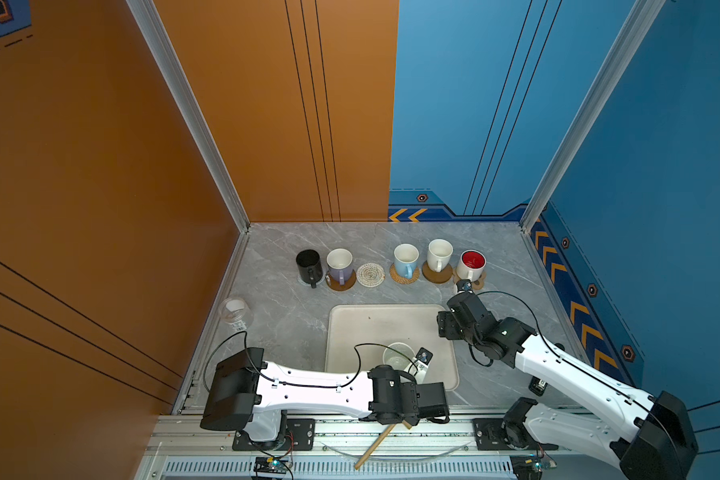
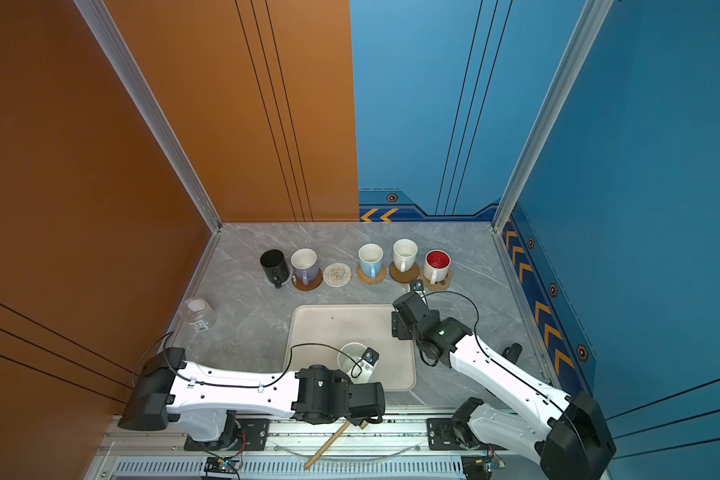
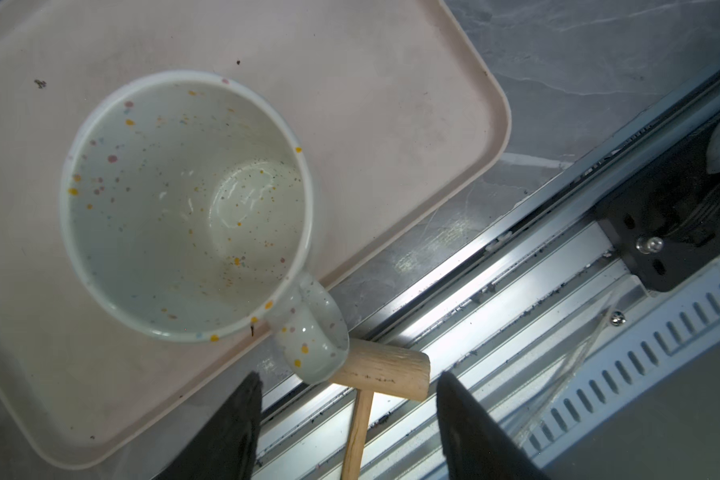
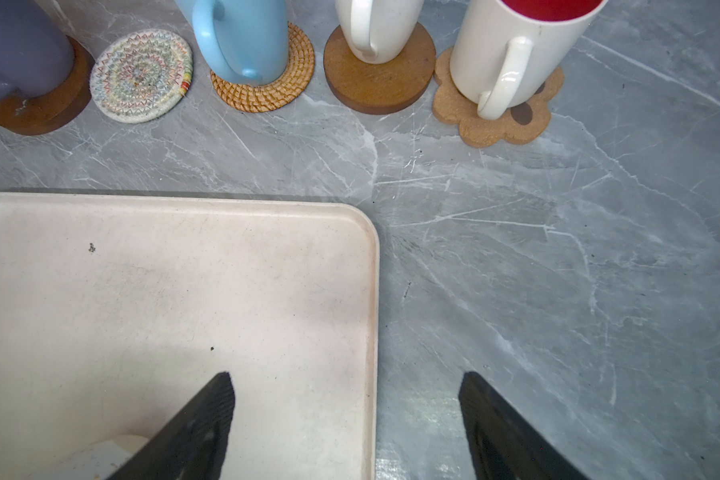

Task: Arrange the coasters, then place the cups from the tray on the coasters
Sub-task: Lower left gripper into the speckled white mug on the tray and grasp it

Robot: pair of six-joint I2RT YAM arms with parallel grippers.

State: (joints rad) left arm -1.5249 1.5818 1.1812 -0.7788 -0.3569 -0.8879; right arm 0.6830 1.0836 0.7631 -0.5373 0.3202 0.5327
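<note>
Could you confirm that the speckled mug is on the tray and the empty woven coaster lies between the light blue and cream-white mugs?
Not quite: both top views show the empty woven coaster between the lavender mug and the light blue mug; the rest holds.

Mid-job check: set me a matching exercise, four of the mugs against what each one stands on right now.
Mugs
1. light blue mug
2. cream-white mug
3. white mug with red inside
4. speckled white mug

Stands on
A. cream-white rectangular tray
B. tan flower-shaped coaster
C. tan rattan round coaster
D. brown disc coaster

Pairs: 1-C, 2-D, 3-B, 4-A
</note>
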